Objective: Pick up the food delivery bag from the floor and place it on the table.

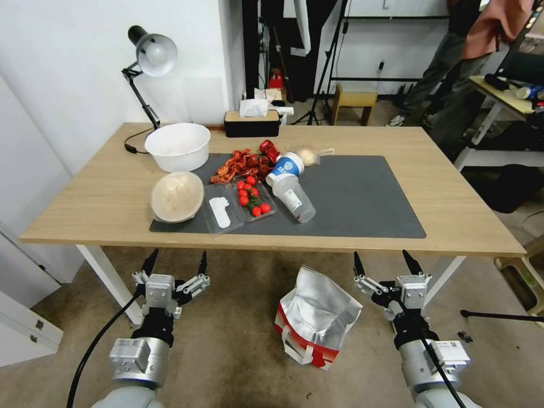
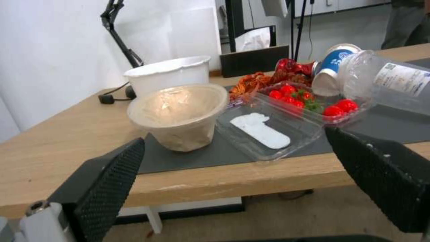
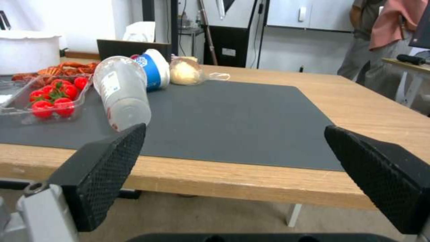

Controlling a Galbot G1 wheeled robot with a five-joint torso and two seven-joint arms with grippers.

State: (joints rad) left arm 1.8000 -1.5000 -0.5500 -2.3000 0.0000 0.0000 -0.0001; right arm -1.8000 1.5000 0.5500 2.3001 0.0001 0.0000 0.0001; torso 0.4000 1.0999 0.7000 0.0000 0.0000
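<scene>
— Where's the bag?

— The food delivery bag (image 1: 315, 317) sits on the floor (image 1: 226, 345) in front of the table (image 1: 107, 198), between my two arms and nearer my right one. Its silver-lined mouth is open and a white strap hangs down its red and white side.

— And your grippers?

— My left gripper (image 1: 175, 265) is at about table height in front of the table's near edge, fingers spread wide, holding nothing. My right gripper (image 1: 385, 263) is at the same height off to the right of the bag, fingers also spread and holding nothing. Neither touches the bag.

— What's on the table?

— A dark mat (image 1: 362, 198) with clutter on its left half: a white bowl (image 1: 177, 146), a paper bowl (image 1: 177, 196), a clear tray of tomatoes (image 1: 252, 199) and a plastic bottle (image 1: 292, 195) on its side. The mat's right half is bare. A desk lamp (image 1: 148, 59) stands at the far left corner.
</scene>
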